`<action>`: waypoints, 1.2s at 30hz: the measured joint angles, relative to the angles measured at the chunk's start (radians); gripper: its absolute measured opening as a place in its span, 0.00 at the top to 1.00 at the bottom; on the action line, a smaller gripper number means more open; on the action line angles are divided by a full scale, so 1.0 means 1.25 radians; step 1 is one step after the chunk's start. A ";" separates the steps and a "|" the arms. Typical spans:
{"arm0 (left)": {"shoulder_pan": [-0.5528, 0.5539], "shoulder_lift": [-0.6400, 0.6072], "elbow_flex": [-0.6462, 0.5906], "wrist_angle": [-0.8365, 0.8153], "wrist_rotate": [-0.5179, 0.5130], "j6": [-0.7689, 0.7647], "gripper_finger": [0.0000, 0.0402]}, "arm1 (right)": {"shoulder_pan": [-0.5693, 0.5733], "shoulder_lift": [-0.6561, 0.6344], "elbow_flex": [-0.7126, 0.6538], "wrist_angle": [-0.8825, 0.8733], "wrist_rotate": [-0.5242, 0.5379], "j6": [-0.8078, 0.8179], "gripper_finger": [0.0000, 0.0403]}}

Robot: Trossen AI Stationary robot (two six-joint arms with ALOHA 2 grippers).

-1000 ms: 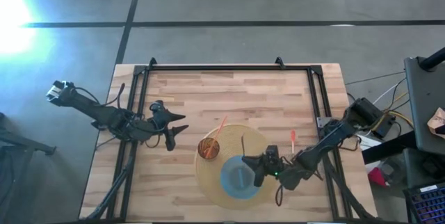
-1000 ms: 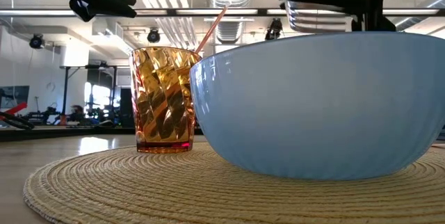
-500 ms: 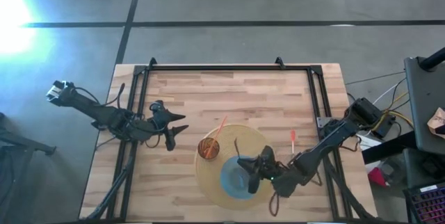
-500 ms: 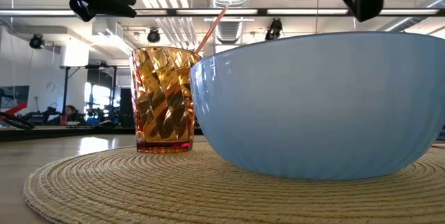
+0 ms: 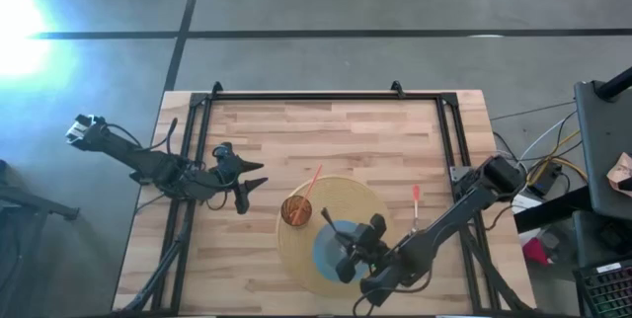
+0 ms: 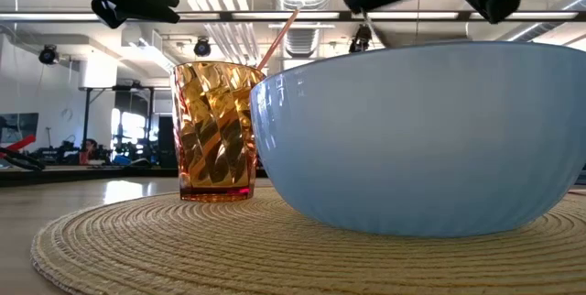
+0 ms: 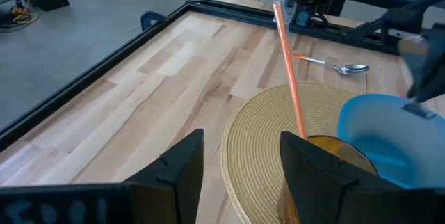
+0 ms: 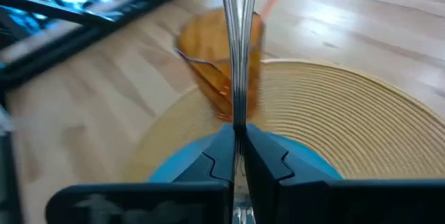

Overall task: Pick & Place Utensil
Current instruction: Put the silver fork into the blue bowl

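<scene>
My right gripper point(image 5: 348, 247) hovers over the light blue bowl point(image 5: 326, 251), shut on a thin silver utensil point(image 8: 236, 57). The utensil sticks out past the fingers toward the amber glass point(image 5: 294, 211). An orange straw leans in that glass. Bowl and glass stand on a round woven placemat point(image 5: 296, 264). A spoon with an orange handle point(image 5: 416, 199) lies flat on the wood right of the mat. My left gripper point(image 5: 252, 184) waits open above the table, left of the glass. My right gripper pinches the silver utensil between its two fingers, gripped partway along, its tined end below the fingers. The fingers lie along it, coming from the table's right and near side. The utensil is lifted clear above the bowl, its free end pointing toward the glass.
A black rail frame point(image 5: 306, 96) runs along the far edge and both sides of the table. Bare wood spreads across the far half point(image 5: 326, 135). The bowl point(image 6: 421, 139) and glass point(image 6: 215, 130) stand close together on the mat.
My right gripper has carried the utensil toward the table's left and a little toward the near edge, staying over the bowl. The utensil's free end now points closer to the glass. The gripper stays shut.
</scene>
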 joint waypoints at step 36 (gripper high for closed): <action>0.001 0.000 0.000 0.000 0.000 -0.033 0.55 | -0.003 0.113 0.004 -0.046 -0.060 -0.018 0.97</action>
